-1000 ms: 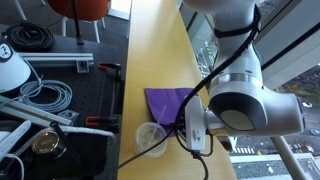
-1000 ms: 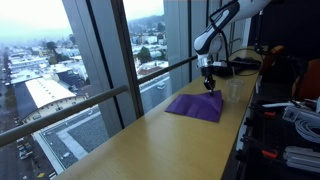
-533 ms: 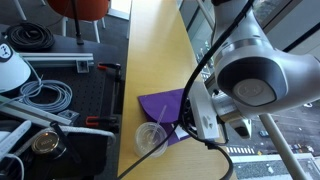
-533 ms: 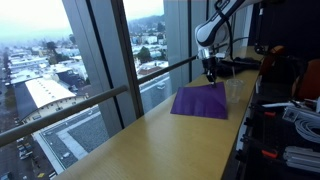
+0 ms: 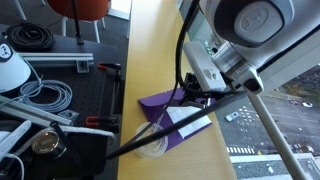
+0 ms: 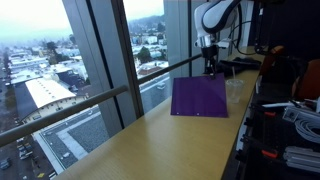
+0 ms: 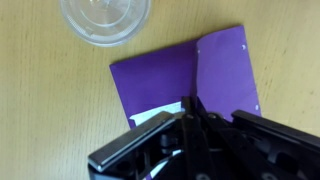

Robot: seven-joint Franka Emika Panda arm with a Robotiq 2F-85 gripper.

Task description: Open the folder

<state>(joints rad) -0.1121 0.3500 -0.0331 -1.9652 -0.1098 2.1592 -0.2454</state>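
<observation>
The purple folder (image 5: 155,101) lies on the yellow-wood table next to the window. Its top cover (image 6: 198,97) stands lifted almost upright, and white paper sheets (image 5: 190,124) show inside. My gripper (image 6: 210,68) is above the cover's top edge and shut on it. In the wrist view the folder (image 7: 160,78) spreads below the jaws (image 7: 194,106), with the raised cover (image 7: 226,68) to the right and a white sheet (image 7: 160,113) showing beside the fingers.
A clear plastic cup with lid and straw (image 5: 150,143) stands right beside the folder; it also shows in an exterior view (image 6: 236,92) and in the wrist view (image 7: 105,18). Cables and gear (image 5: 45,95) lie on the black bench alongside. A window (image 6: 110,60) borders the table.
My gripper has risen with the folder's cover in it. The cover went from lying nearly flat to standing almost upright, and the white sheets came into view.
</observation>
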